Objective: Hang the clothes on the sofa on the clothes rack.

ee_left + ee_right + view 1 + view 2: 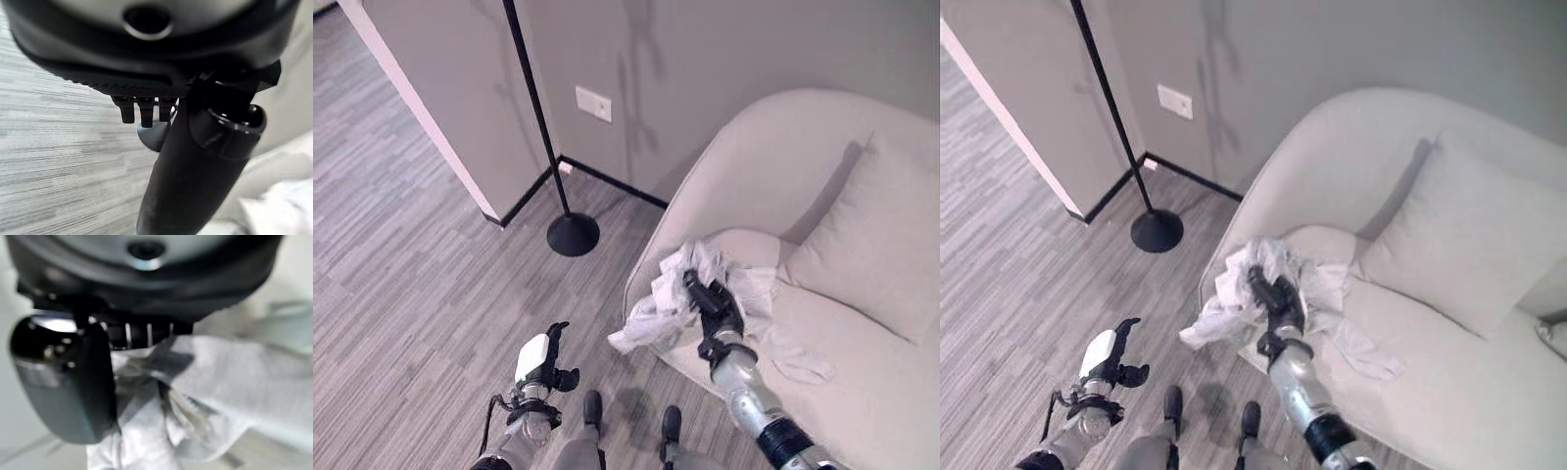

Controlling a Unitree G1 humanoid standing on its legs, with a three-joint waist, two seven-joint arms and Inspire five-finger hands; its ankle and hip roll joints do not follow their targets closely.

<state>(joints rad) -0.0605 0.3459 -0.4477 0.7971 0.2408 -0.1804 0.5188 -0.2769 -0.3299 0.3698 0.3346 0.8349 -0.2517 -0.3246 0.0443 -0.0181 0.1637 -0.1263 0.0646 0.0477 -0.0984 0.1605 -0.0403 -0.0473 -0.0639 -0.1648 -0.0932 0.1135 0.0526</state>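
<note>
Pale garment [690,294] bunched on the sofa [822,186] seat's front edge, near the arm end, one flap spilling over the edge toward the floor [411,294]. Right hand [713,304] buried in the heap, fingers curled round a wad of cloth; right wrist view confirms fabric pinched between thumb and fingers [146,335]. Left hand [543,364] low over the floor, well apart from the sofa, holding nothing, fingers relaxed with tips bent a little. Rack [543,127], a thin black pole on a round base, standing by the wall corner, beyond the sofa's end; top of it out of sight, so hooks or arms there cannot be judged. Likely handling: light, soft, limp, no stiffness at all, so will drape and trail from whatever point is gripped; not fragile, not slippery, though thin folds may slide out of a loose pinch. Best hold probably near a collar or shoulder seam, to let the rest hang free and catch on the rack; present grip looks mid-bundle, possibly fine for lifting but awkward for hooking. Whether one garment or several, hard to say from the crumple. Loose tail lying flat on the seat cushion beside the hand, likely to drag. No containers about; a cushion [871,235] leaning against the sofa back, clear of the cloth.
</note>
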